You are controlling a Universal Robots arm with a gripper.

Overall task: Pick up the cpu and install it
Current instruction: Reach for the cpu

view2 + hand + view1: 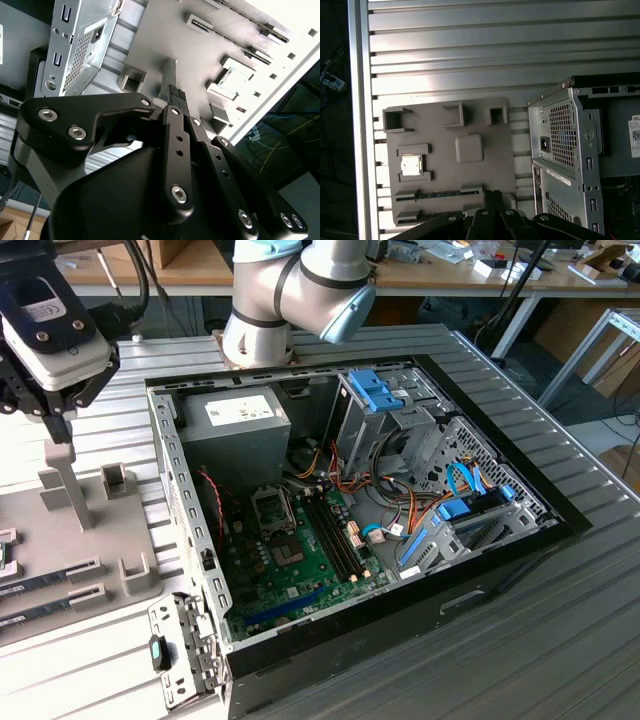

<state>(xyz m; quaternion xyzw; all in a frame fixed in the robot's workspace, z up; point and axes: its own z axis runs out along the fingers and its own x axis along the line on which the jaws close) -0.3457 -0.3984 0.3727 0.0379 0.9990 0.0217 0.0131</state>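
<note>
Black-fingered gripper [172,95], closed on nothing, hangs over the grey fixture plate [437,150] beside the open computer case [185,490]. In the first wrist view the cpu [411,165] lies flat in a walled nest on that plate, apart from the gripper and probably kept there for a repeatable pickup.

Ribbed metal table [560,640]; cluttered wooden workbench [430,278] behind.

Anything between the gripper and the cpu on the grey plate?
Nothing visible. In the first wrist view the cpu lies uncovered on the grey plate. The gripper hangs above the plate, off to one side of the cpu, with only air between them.
</note>
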